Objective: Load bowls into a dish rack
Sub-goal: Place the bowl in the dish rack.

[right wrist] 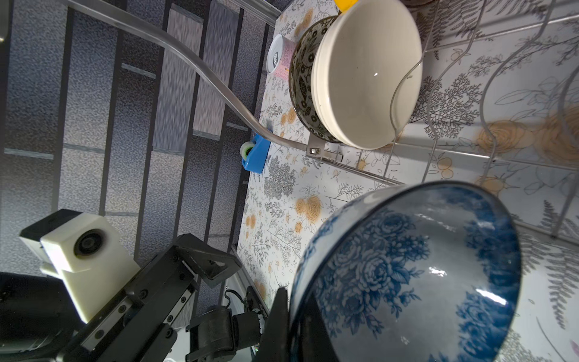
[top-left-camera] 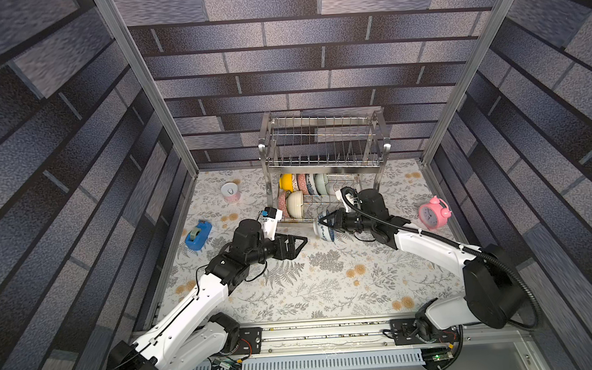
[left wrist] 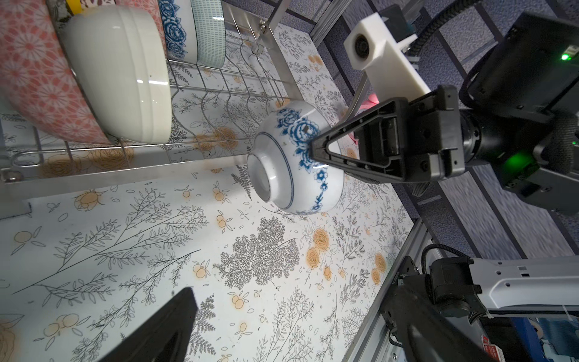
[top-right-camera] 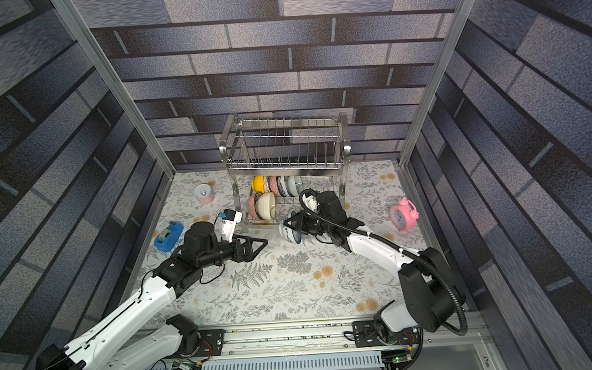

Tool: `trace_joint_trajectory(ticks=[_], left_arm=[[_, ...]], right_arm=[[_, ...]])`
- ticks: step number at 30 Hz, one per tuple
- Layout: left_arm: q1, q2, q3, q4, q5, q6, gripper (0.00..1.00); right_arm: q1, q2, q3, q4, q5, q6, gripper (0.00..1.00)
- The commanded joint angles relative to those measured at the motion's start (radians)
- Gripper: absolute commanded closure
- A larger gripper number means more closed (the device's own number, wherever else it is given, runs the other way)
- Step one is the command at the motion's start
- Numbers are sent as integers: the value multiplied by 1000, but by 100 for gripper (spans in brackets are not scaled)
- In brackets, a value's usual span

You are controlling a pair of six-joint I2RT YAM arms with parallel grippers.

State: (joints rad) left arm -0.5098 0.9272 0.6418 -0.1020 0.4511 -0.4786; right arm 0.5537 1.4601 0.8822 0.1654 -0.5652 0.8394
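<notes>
my left gripper (top-left-camera: 299,246) hangs nearest, fingers wide and empty, clear of the work. just beyond, my right gripper (top-left-camera: 321,222) pinches the rim of the blue-and-white bowl (left wrist: 282,185), tipped on edge to slot between wires. farther back, the dish rack (top-left-camera: 321,163) has free slots right of the cream bowl (top-left-camera: 295,204).

a robot lab's staged test cell; aluminium frame posts (top-left-camera: 148,85), printed brick-pattern wall panels (top-left-camera: 316,63), a metal mounting rail (top-left-camera: 323,339)

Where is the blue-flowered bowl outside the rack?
In a top view, the blue-flowered bowl is tipped sideways in the right gripper, in front of the lower tier of the dish rack.
</notes>
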Motion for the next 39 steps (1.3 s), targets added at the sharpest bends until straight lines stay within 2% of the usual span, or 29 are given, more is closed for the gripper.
trace_joint_trajectory(ticks=[1,13,28,39], left_arm=[[15,-25,-11,-25,-3,1,0],[29,-41,-13,-55,11,7,0],[43,-68,-24,-68,15,5,0],[51,-77,-21,-80,15,6,0]], right_arm=[[-22,28,38,164,-55,71,100],[-51,160,62,379,-80,215,100],[-87,316,175,427,-46,262,100],[-98,473,280,558,-74,354,100]])
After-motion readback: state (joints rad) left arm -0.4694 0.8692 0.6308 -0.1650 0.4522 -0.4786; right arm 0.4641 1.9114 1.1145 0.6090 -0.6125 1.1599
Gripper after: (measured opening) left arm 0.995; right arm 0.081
